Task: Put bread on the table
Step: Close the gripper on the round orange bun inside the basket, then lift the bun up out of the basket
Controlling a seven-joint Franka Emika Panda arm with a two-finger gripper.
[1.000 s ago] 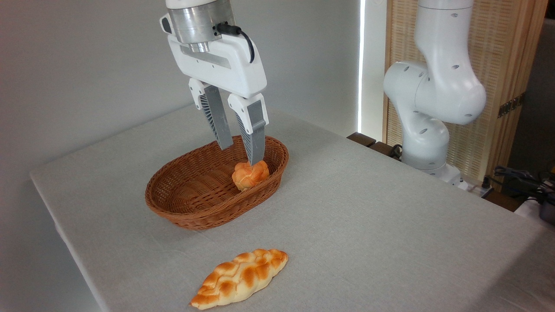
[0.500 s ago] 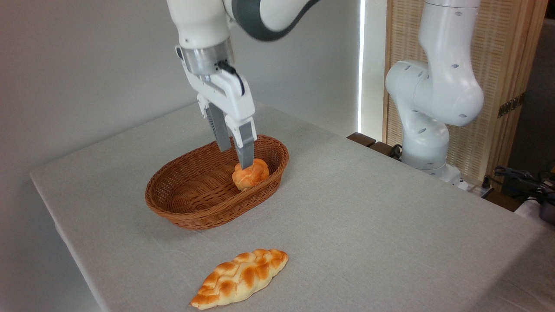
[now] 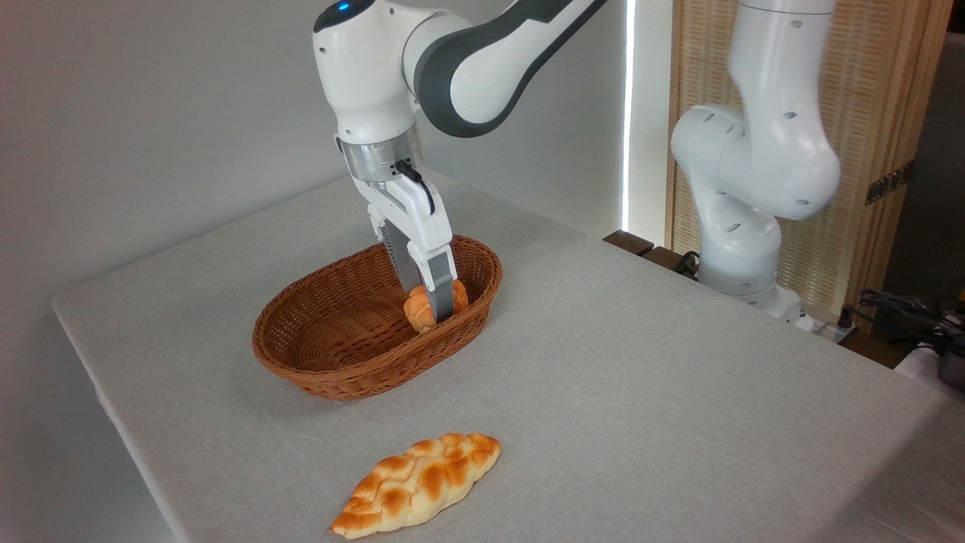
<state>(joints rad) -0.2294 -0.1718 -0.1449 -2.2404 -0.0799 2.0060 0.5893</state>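
The bread (image 3: 419,311) is a small round knotted bun with an orange-golden crust, partly hidden by the grey front finger (image 3: 442,298). It lies inside the brown oval wicker basket (image 3: 332,362), at its right end near the wall. The basket stands on the light grey tabletop (image 3: 641,377). The gripper (image 3: 430,300) reaches down into the basket, its jaws set one on each side of the bun; whether they already press on it I cannot tell. Half a second ago the fingertips hung just above the bun, and the arm has since come lower, so the fingers now flank it. The bun and basket have not moved. The longer braided loaf (image 3: 417,483) lies where it did on the near tabletop.
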